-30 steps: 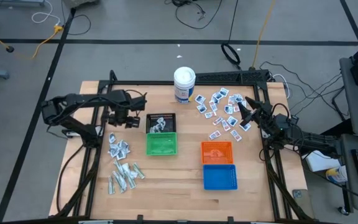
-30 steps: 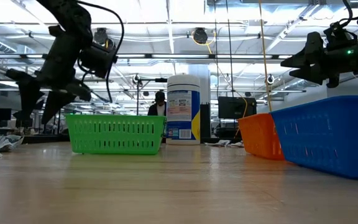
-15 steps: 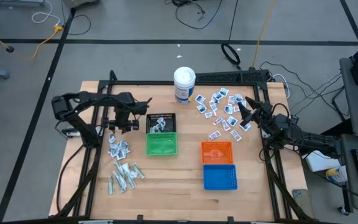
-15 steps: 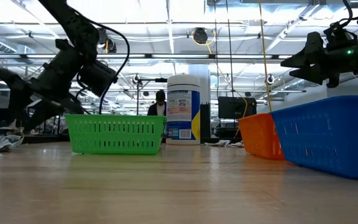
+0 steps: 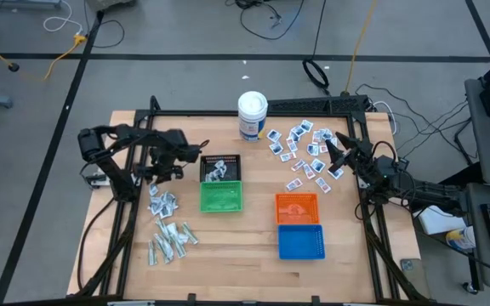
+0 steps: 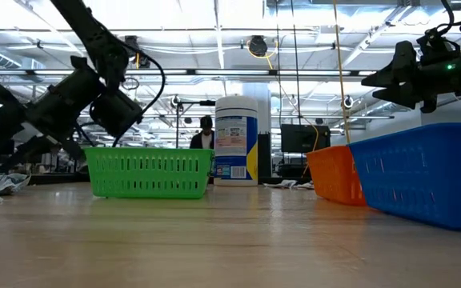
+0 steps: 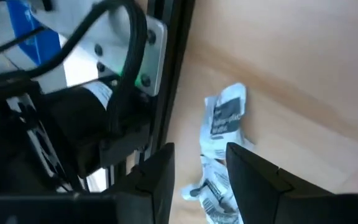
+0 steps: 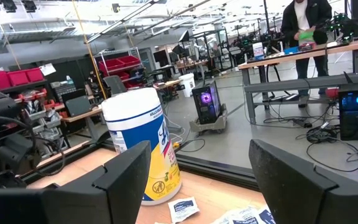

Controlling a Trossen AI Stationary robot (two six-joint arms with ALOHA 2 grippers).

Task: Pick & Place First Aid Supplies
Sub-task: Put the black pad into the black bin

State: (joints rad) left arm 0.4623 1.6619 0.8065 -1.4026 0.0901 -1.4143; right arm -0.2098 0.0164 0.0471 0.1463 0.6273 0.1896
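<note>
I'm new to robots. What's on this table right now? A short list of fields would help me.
Left tool: over the packets at the table's left, fingers apart, holding nothing
Right tool: open, hovering at the right-hand spread of packets
Left packets: small pile on the wood
Right packets: scattered near the canister
Canister: white, upright, far edge
Baskets: black, green, orange, blue
</note>
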